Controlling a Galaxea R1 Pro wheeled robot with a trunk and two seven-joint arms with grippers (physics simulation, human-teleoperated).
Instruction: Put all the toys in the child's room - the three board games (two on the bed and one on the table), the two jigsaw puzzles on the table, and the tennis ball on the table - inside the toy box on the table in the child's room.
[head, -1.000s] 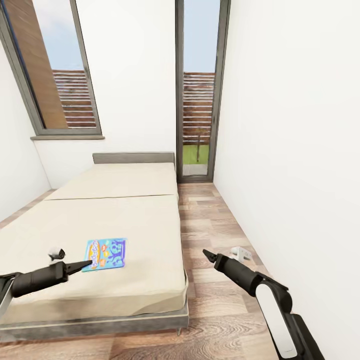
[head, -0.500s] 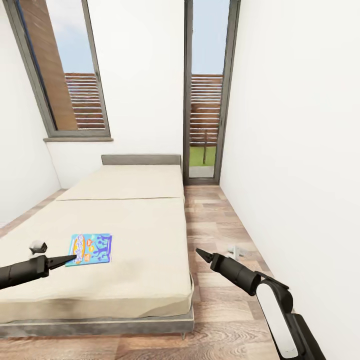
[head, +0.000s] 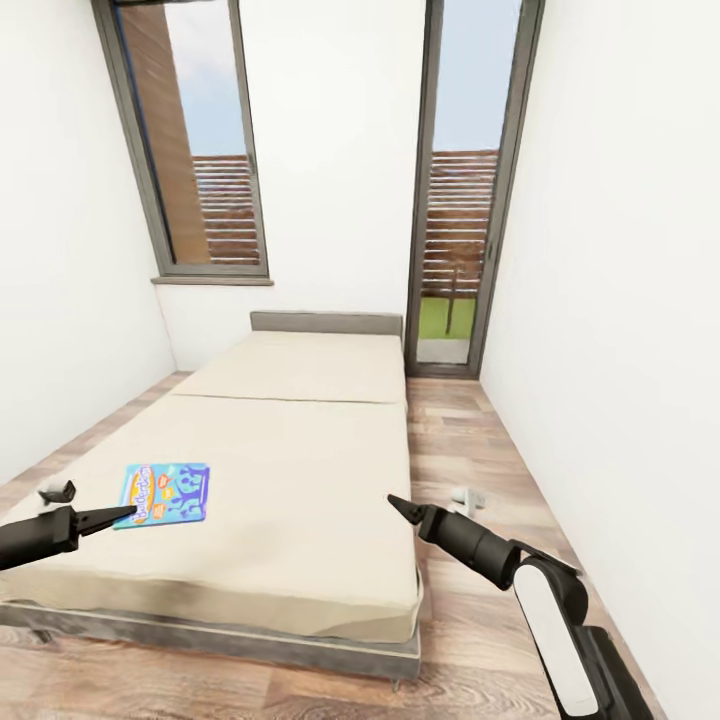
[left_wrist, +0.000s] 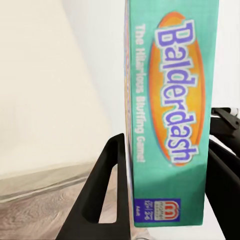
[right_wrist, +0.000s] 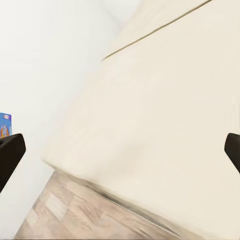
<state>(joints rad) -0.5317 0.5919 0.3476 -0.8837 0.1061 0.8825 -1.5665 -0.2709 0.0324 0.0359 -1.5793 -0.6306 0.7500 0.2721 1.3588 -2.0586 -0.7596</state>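
A green-blue board game (head: 163, 494) sits level over the near left part of the bed (head: 300, 470), a large cream mattress with one seam. My left gripper (head: 128, 514) is at the box's left edge. In the left wrist view the "Balderdash" board game (left_wrist: 170, 110) stands between the two black fingers (left_wrist: 107, 190), which press on its sides, with white wall behind it. My right gripper (head: 393, 502) hangs beside the bed's right edge. Its fingertips (right_wrist: 10, 150) are far apart with nothing between them, and it faces the bed (right_wrist: 165, 110).
A strip of wood floor (head: 470, 450) runs between the bed and the right wall. A tall glass door (head: 455, 230) and a window (head: 200, 150) are in the far wall. A white wall closes in on the left.
The whole view has swung, so the bed now sits further right in it. The board game has stayed at my left gripper's tip and now lies nearer the bed's left edge.
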